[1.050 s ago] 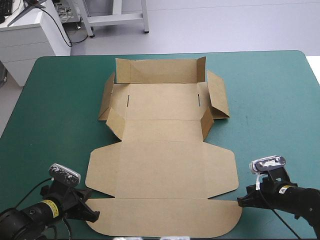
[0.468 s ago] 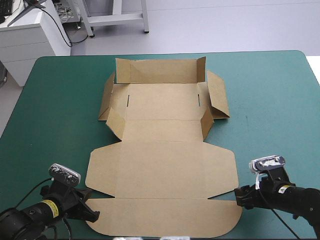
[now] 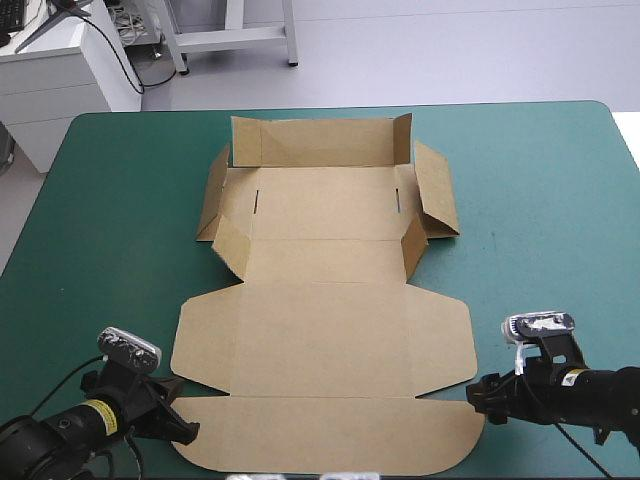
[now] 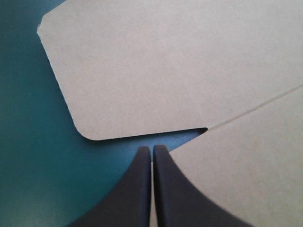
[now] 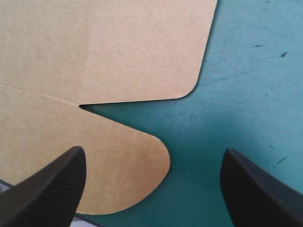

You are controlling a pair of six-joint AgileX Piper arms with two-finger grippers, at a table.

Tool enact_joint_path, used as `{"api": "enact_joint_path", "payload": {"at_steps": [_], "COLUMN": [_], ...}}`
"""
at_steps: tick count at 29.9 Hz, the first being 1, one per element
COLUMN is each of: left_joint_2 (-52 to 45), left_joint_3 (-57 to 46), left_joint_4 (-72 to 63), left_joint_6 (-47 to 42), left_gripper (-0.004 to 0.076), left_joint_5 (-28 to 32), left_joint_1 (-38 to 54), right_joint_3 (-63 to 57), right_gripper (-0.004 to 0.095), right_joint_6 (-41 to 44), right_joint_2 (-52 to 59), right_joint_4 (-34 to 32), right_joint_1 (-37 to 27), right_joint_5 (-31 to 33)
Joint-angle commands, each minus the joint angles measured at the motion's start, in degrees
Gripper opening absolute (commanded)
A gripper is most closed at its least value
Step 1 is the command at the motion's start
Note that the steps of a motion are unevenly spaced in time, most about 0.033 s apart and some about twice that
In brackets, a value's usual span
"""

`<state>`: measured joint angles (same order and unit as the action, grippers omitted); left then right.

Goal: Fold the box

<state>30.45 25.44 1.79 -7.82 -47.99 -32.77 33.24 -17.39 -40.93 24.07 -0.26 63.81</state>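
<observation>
Two sets of jaws sat low at the near corners of the box (image 3: 320, 330), which lay as a cut brown sheet in the middle of the teal-green surface (image 3: 540, 180). At its far end the back wall (image 3: 320, 142) and the side walls (image 3: 435, 190) stood partly raised; the lid panel (image 3: 320, 335) and the near flap (image 3: 330, 435) lay flat.

The left jaws were clenched into one point with nothing between them that I could see, aimed at the left notch (image 4: 201, 130) where lid panel and flap part. The right jaws were released and wide, straddling the flap's rounded right corner (image 5: 151, 156), one side over board, the other over bare cover.

I judged the step in hand to be moving the right jaws to the raised right side wall, with no grip made yet. To do it well I would have kept the right jaws open until the wall's edge sat between them, then clenched and turned the wall gently, so the board hinged along its crease instead of skewing or skating across the cover
</observation>
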Motion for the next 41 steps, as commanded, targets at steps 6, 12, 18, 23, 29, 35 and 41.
{"api": "enact_joint_path", "payload": {"at_steps": [6, 12, 18, 23, 29, 35, 41], "left_joint_2": [0.5, 0.5, 0.5, 0.5, 0.5, 0.5, 0.5], "left_joint_3": [1.4, 1.4, 1.4, 1.4, 1.4, 1.4, 1.4], "left_joint_4": [0.0, 0.0, 0.0, 0.0, 0.0, 0.0, 0.0], "left_joint_6": [-0.4, -0.4, -0.4, -0.4, -0.4, -0.4, -0.4], "left_gripper": [-0.0008, -0.0008, -0.0008, -0.0008, -0.0008, -0.0008, -0.0008], "left_joint_5": [2.9, 2.9, 2.9, 2.9, 2.9, 2.9, 2.9], "left_joint_1": [0.0, 0.0, 0.0, 0.0, 0.0, 0.0, 0.0], "right_joint_3": [14.5, 22.9, 31.3, 36.9, 40.8, 44.9, 50.4], "right_gripper": [0.0719, 0.0719, 0.0719, 0.0715, 0.0715, 0.0715, 0.0715], "right_joint_6": [1.3, 1.3, 1.0, 0.3, -3.3, -4.5, -5.6], "right_joint_2": [-0.1, -4.3, -13.4, -22.3, -34.6, -45.5, -54.9], "right_joint_4": [1.8, 1.8, 2.6, 5.1, 11.0, 14.2, 16.0], "right_joint_1": [0.2, 0.2, 0.2, 0.2, 0.2, 0.2, 0.2], "right_joint_5": [0.9, -3.0, -4.5, -4.2, -2.6, -0.8, 1.1]}}
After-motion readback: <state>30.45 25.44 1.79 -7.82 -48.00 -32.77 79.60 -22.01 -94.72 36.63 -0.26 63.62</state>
